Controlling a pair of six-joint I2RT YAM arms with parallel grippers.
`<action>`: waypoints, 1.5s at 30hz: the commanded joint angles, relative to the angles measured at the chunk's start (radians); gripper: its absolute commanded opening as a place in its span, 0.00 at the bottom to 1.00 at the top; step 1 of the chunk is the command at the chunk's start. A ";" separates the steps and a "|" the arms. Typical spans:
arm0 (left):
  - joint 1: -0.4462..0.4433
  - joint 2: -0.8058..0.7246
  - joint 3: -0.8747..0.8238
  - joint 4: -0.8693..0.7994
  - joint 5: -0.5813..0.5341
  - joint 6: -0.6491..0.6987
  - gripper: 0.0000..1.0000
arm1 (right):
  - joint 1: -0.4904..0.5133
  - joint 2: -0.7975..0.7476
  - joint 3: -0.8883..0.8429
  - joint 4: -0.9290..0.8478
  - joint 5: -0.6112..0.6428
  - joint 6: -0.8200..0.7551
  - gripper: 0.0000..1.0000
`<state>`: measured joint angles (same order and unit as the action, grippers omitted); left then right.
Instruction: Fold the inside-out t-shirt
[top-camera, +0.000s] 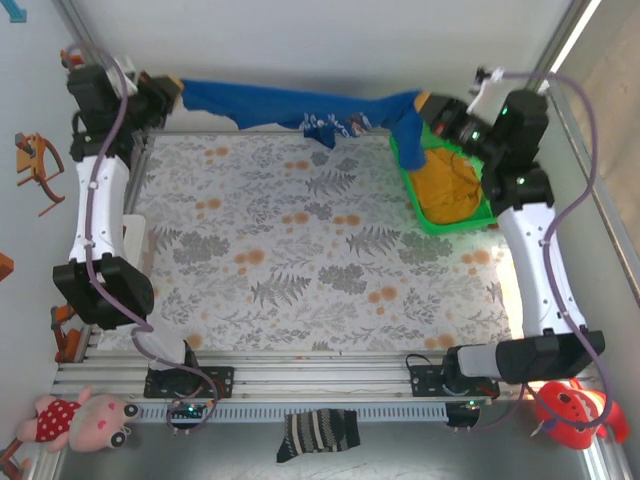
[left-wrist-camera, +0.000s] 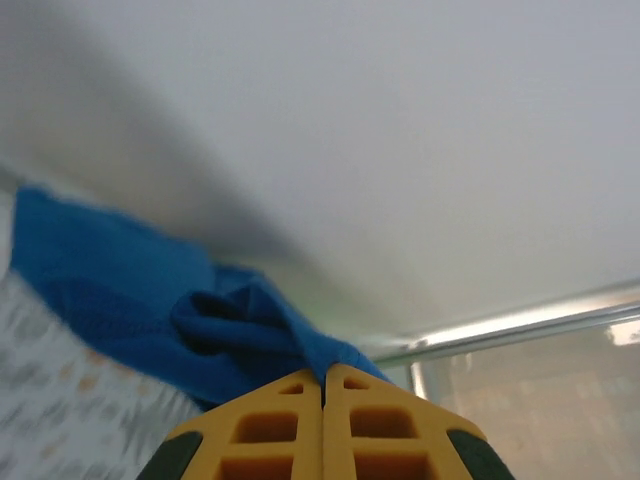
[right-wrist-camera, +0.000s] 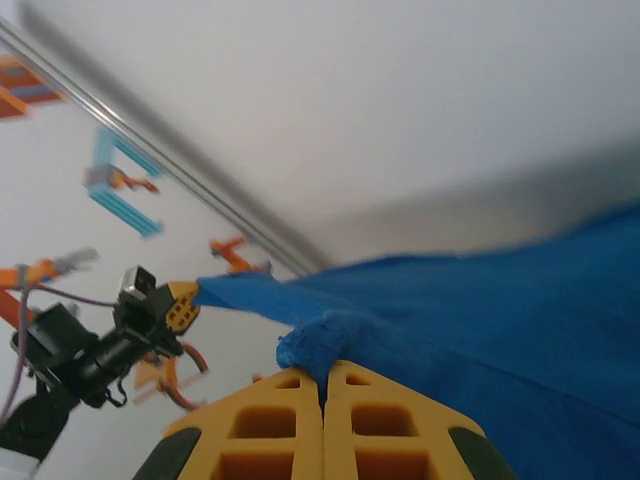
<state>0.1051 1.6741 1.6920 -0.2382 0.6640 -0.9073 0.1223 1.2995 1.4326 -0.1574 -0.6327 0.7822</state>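
Bright, even light — soft shadows, left fingers (left-wrist-camera: 265, 430) slightly blurred.

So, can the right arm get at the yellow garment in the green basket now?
Probably not yet. The yellow garment lies close by the right gripper, but that gripper is shut on the blue t-shirt, stretched across to the left gripper.

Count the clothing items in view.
3: blue t-shirt stretched along the far edge; yellow garment in the green basket; striped sock at the near edge. Basket may hide more.
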 joint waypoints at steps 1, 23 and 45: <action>0.009 -0.049 -0.290 -0.016 0.006 0.091 0.00 | 0.071 -0.066 -0.289 0.051 0.024 -0.025 0.00; 0.071 -0.299 -0.836 -0.321 -0.224 0.302 0.06 | 0.637 -0.339 -0.967 -0.150 0.416 0.043 0.00; -0.117 -0.030 -0.493 -0.255 -0.160 0.274 0.72 | 0.534 0.037 -0.553 -0.148 0.465 -0.096 0.31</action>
<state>0.0109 1.5757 1.1980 -0.5171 0.4717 -0.6113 0.6605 1.2793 0.8913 -0.4355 -0.1154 0.6609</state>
